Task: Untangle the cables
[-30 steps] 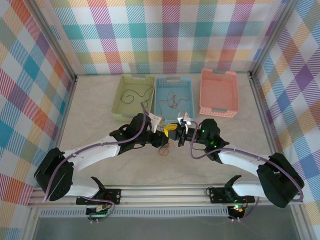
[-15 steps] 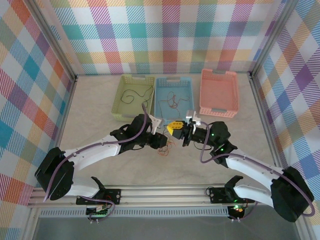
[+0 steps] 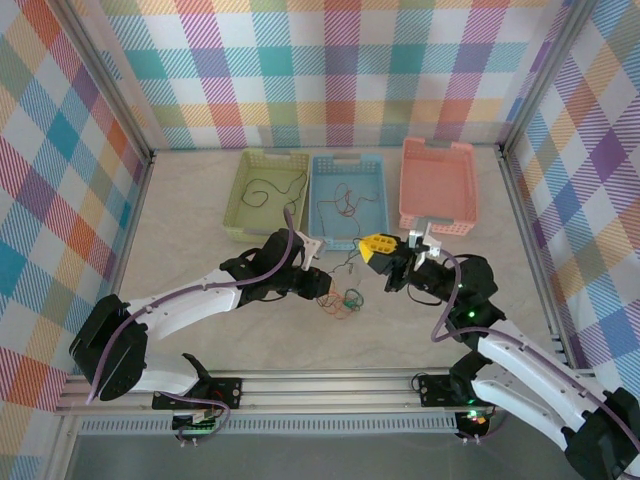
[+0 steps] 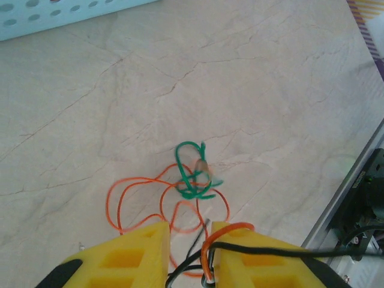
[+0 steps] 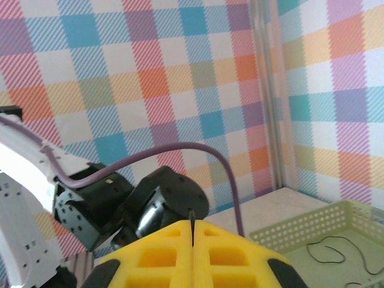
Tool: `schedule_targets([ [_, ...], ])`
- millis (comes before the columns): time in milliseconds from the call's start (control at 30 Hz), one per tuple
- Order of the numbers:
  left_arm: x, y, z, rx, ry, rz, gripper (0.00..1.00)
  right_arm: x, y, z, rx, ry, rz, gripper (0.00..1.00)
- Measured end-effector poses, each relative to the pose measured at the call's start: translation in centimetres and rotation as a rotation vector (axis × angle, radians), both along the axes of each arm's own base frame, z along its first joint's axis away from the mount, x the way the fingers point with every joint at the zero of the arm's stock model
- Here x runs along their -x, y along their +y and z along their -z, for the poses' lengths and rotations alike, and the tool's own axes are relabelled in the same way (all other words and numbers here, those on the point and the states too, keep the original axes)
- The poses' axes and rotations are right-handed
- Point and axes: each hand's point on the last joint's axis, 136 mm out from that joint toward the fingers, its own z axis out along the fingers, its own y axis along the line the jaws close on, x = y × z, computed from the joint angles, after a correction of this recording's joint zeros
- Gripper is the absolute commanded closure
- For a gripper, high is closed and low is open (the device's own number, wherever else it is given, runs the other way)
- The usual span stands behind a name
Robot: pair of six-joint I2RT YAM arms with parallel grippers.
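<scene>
From above, the green basket [image 3: 240, 200] sits farthest left with a loose black wire [image 3: 268, 188] curled in it; just beside it, the blue basket [image 3: 314, 200] holds a reddish wire [image 3: 343, 206].

In front of the blue basket the left gripper [image 3: 325, 284] reaches low over the table [image 3: 200, 250], at the edge of the cables [image 3: 345, 298] – a small orange and green knot lying on the bare surface between the two arms. The overhead view is too coarse to show how the jaws stand. The left wrist camera is clearer: the left gripper [image 4: 189, 231] has its yellow fingers [image 4: 135, 252] a narrow gap apart; the orange cable [image 4: 227, 227] hooks over the right-hand finger and drops through that gap; the black cable [image 4: 264, 250] lies across the same finger and runs off to the right; whether anything is pinched, I cannot tell. Just beyond the tips, the green cable [image 4: 192, 174] is bunched among orange loops.

Right of the knot, the right gripper [image 3: 376, 246] is raised near the blue basket's front corner; its own camera shows the right gripper [image 5: 192, 225] pressed closed, a thin black strand [image 5: 191, 217] standing out of the seam – a detail lost from overhead.

The pink basket [image 3: 437, 226] is farthest right.
</scene>
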Motion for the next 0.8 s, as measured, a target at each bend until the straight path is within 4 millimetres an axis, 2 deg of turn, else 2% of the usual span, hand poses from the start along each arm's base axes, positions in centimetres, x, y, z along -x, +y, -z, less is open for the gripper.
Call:
schedule_targets([
  [300, 0.6, 2.1, -1.4, -0.024, -0.040, -0.044, 0.73, -2.0, -1.2, 1.1, 0.016, 0.066, 0.110, 1.00],
  [600, 1.4, 4.2, -0.8, -0.088, -0.033, -0.081, 0.74, -3.8, -1.8, 2.7, 0.050, 0.113, 0.207, 1.00],
  [733, 1.0, 5.2, -1.7, -0.102, -0.078, -0.124, 0.71, -4.9, -2.8, 4.2, 0.070, 0.145, 0.290, 1.00],
  [800, 0.7, 5.7, -1.9, -0.116, -0.095, -0.148, 0.64, -5.2, -3.5, 4.6, 0.073, 0.157, 0.327, 1.00],
])
